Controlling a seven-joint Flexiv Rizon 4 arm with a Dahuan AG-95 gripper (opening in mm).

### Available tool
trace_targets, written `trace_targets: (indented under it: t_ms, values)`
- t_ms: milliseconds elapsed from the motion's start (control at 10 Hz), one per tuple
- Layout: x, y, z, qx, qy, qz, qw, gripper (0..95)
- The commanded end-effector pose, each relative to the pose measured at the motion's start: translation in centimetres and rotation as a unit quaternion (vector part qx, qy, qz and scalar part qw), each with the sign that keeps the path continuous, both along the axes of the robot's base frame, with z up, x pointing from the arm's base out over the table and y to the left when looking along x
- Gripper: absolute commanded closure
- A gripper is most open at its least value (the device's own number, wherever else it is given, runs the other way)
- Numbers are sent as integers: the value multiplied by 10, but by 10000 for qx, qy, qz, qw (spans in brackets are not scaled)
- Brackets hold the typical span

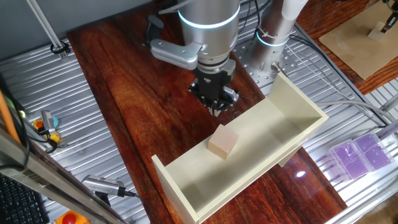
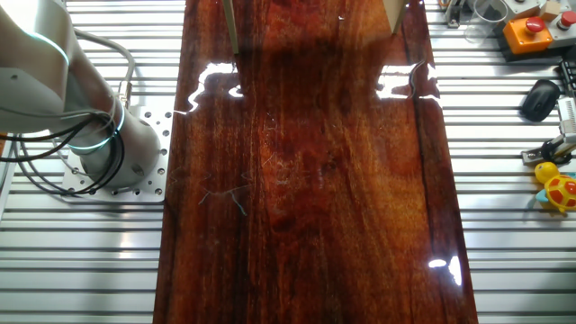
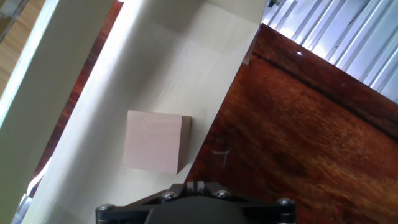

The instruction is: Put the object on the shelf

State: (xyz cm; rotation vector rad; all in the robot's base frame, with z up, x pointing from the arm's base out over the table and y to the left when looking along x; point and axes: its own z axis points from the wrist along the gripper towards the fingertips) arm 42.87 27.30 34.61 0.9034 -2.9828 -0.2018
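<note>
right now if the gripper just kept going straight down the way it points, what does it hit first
Probably the shelf near its front edge, right beside the cube; depth is unclear, but the gripper fingertips are visible.

Tan wooden cube (image 1: pixel 222 142) rests inside the cream-white shelf (image 1: pixel 292 109).

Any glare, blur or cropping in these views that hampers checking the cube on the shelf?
One fixed view: sharp, the cube clear on the shelf, small glint on the tabletop. The other fixed view: white glare patches on the wood, shelf almost wholly cropped out at the top edge. Hand view: slightly soft, cube visible, the end effector's fingertips just in frame.
</note>
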Motion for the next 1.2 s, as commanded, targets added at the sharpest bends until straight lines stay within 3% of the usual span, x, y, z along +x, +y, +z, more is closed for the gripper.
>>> trace_targets:
  t_ms: [100, 400, 500, 700, 1100, 1200]
  values:
    - [-1, -1, 0, -118, -32, -178, 9998, 950]
    - [20, -70, -25, -25, -137, 628, 9979, 950]
    - [22, -87, -35, 35, -195, 884, 9959, 950]
    - [22, -87, -35, 66, -230, 846, 9961, 950]
    - [22, -87, -35, -317, -139, -16, 9994, 950]
    - [11, -79, -37, -360, -135, -145, 9992, 950]
